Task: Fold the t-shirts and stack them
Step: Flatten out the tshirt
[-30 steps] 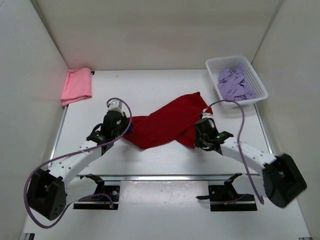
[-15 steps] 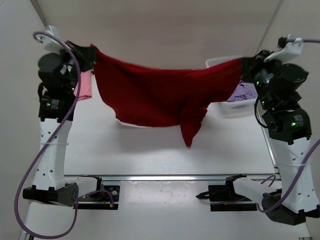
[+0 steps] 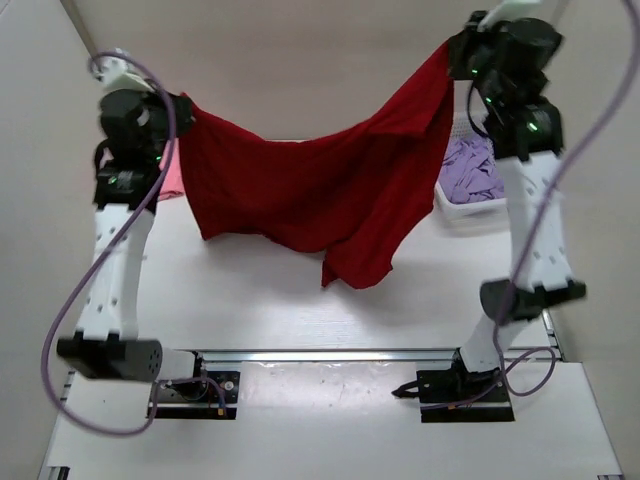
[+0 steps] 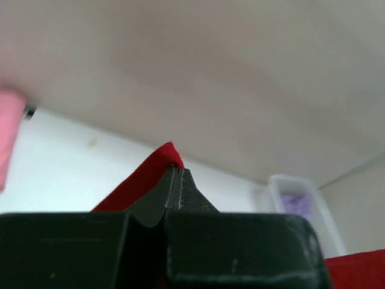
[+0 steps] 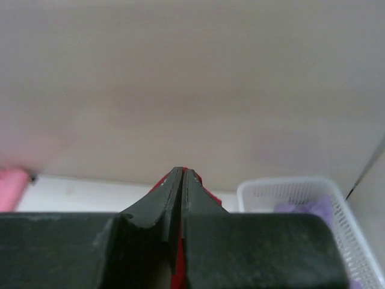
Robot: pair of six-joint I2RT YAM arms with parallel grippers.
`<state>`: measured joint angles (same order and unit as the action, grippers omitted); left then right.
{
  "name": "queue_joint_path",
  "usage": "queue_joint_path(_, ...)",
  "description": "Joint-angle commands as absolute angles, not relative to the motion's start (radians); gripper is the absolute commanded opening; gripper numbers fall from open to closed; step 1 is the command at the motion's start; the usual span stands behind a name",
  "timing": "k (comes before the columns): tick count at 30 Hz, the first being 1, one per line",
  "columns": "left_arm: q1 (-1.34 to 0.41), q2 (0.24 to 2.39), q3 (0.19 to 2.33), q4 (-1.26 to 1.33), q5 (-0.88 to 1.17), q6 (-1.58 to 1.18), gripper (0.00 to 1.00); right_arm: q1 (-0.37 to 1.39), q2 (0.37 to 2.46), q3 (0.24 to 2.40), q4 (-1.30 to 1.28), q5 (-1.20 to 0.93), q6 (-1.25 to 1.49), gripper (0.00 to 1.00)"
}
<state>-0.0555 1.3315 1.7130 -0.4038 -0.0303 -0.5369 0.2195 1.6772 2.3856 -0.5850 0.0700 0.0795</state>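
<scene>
Since half a second ago, my right gripper [image 3: 455, 50] has climbed above the left gripper [image 3: 185, 110], tilting the red shirt [image 3: 300, 190]. From above, I am seeing it hanging between them over the tabletop's middle. The lavender shirt [image 3: 475, 170] is lying in the basket [image 3: 450, 208] at the far right corner. Left wrist: jaws are pinching a red corner. Right wrist: jaws are clamping red cloth too; the pink shirt [image 5: 12, 179] is showing at the far left.

Dark red t-shirt [image 3: 300, 190] matt cloth; basket [image 3: 452, 205] white mesh plastic
</scene>
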Motion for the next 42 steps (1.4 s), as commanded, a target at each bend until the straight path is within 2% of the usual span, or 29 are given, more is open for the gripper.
queue_joint_path(1,-0.052,1.477,1.621,-0.399,-0.109,-0.503,0.00,0.175,1.901,2.460,-0.640,-0.097,0.097,0.00)
queue_joint_path(3,-0.052,1.557,1.638,-0.394,-0.106,-0.499,0.00,0.161,1.974,2.490,-0.588,-0.138,0.118,0.00)
queue_joint_path(5,-0.038,1.675,1.744,-0.416,-0.054,-0.528,0.00,0.155,2.034,2.535,-0.546,-0.130,0.127,0.00)
queue_joint_path(8,-0.038,1.738,1.865,-0.417,0.012,-0.564,0.00,0.152,2.017,2.563,-0.445,-0.102,0.137,0.00)
queue_joint_path(14,0.038,1.639,2.051,-0.370,0.054,-0.629,0.00,0.130,1.811,2.537,-0.207,-0.069,0.162,0.00)
queue_joint_path(19,0.084,1.536,2.025,-0.327,0.014,-0.597,0.00,0.100,1.658,2.404,-0.245,-0.071,0.129,0.00)
queue_joint_path(23,0.063,1.457,1.821,-0.261,-0.055,-0.545,0.00,0.058,1.493,2.053,-0.236,-0.083,0.149,0.00)
queue_joint_path(25,0.060,1.407,1.687,-0.232,-0.075,-0.526,0.00,0.037,1.378,1.763,-0.195,-0.066,0.162,0.01)
queue_joint_path(26,0.052,1.396,1.649,-0.221,-0.087,-0.520,0.00,0.032,1.337,1.685,-0.164,-0.075,0.170,0.00)
queue_joint_path(29,0.011,1.266,1.419,-0.170,-0.136,-0.479,0.00,0.009,1.197,1.248,-0.104,-0.100,0.251,0.00)
queue_joint_path(31,-0.023,1.186,1.193,-0.146,-0.173,-0.460,0.00,0.029,1.117,1.069,-0.104,-0.094,0.268,0.00)
queue_joint_path(35,0.047,1.053,0.817,-0.150,-0.140,-0.529,0.00,0.118,1.034,0.801,-0.152,-0.043,0.305,0.00)
queue_joint_path(42,0.109,0.996,0.497,-0.140,0.009,-0.644,0.00,0.204,0.907,0.571,-0.343,-0.144,0.417,0.00)
